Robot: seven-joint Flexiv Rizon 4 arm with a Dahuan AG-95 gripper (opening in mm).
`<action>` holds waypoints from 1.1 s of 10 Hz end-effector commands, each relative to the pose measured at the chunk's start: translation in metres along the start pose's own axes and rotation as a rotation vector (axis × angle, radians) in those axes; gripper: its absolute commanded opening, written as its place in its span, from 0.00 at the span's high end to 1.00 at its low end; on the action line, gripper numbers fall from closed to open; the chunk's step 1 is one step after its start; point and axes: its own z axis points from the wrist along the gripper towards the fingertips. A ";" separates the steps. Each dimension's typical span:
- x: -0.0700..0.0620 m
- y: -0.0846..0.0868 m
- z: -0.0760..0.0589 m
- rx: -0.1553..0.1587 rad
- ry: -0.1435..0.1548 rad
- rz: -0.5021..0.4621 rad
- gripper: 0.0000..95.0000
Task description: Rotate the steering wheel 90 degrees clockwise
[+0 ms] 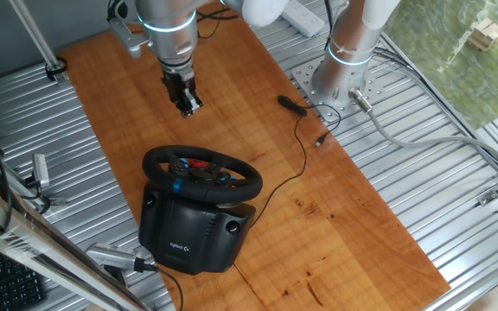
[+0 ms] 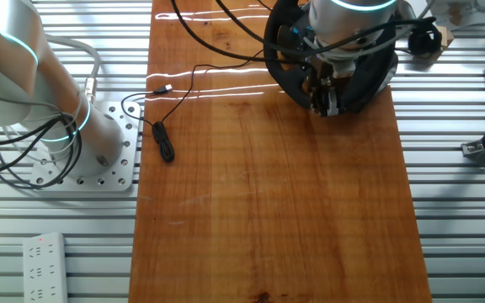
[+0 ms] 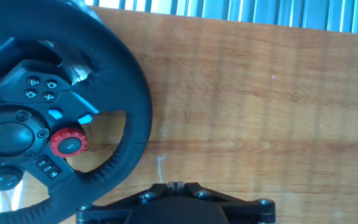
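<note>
The steering wheel (image 1: 201, 173) is sitting on its boxy base (image 1: 193, 231) near one long side of the wooden table (image 1: 361, 225), rim tilted, blue strip facing the base side. Your gripper (image 1: 186, 102) is hanging above the table just beyond the wheel's far rim, clear of it. In the hand view the rim is lying to the left of the fingers. The fingers are pressed together.
</note>
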 end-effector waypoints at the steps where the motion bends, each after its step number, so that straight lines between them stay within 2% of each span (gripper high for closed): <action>1: 0.001 0.001 -0.001 -0.002 0.001 -0.032 1.00; 2: 0.001 0.001 0.000 -0.004 0.008 -0.045 1.00; 4: -0.001 0.009 0.002 -0.022 0.004 -0.077 1.00; 5: -0.003 0.024 0.005 -0.019 0.003 -0.104 1.00; 6: -0.003 0.029 0.005 -0.019 0.003 -0.114 1.00; 9: 0.007 0.045 -0.015 -0.017 -0.005 -0.152 1.00; 11: 0.013 0.051 -0.026 -0.023 -0.041 -0.136 1.00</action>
